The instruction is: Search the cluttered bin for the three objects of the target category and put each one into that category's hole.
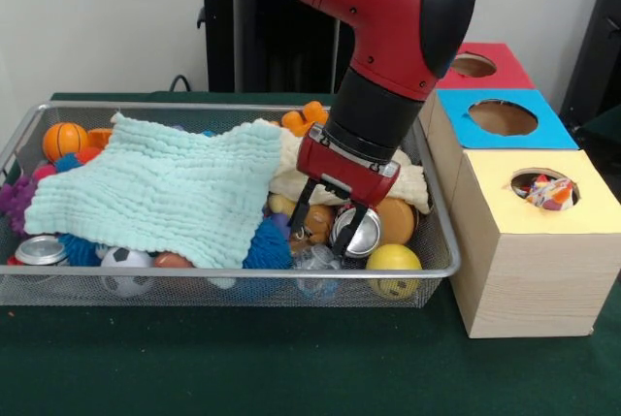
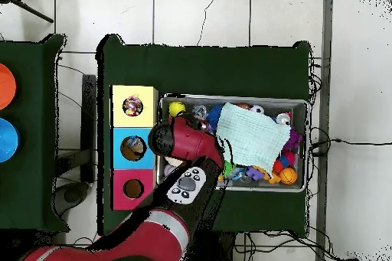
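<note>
The wire mesh bin [image 1: 243,106] holds many toys under a mint towel [image 1: 165,188]. My gripper [image 1: 330,217] hangs low in the bin's right part, open and empty, its fingers on either side of a brown toy [image 1: 317,222], the right one in front of a silver can [image 1: 357,232]. No printed cloth ball shows in the bin. One printed cloth ball [image 1: 548,191] sits in the round hole of the yellow-topped box [image 1: 592,208], right of the bin. In the overhead view the arm hides the gripper; the bin [image 2: 230,97], the yellow-topped box [image 2: 117,105] and the cloth ball in its hole [image 2: 133,106] show.
A cream towel [image 1: 412,183] lies under the arm. A yellow ball [image 1: 393,261], soccer ball [image 1: 124,263], second can [image 1: 39,251] and orange basketball [image 1: 64,138] lie in the bin. The blue-topped box [image 1: 548,135] and red-topped box [image 1: 509,72] stand behind the yellow one.
</note>
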You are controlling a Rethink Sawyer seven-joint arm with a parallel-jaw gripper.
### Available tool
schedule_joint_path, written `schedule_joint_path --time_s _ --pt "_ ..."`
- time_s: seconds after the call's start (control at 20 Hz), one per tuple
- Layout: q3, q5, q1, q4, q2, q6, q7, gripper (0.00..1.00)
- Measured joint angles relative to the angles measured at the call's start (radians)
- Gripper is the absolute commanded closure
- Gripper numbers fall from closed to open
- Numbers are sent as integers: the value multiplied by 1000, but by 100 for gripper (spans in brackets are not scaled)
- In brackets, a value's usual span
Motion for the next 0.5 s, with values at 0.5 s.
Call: schedule_joint_path --time_s 0.5 --pt "250 -149 -281 88 -148 -70 0 0"
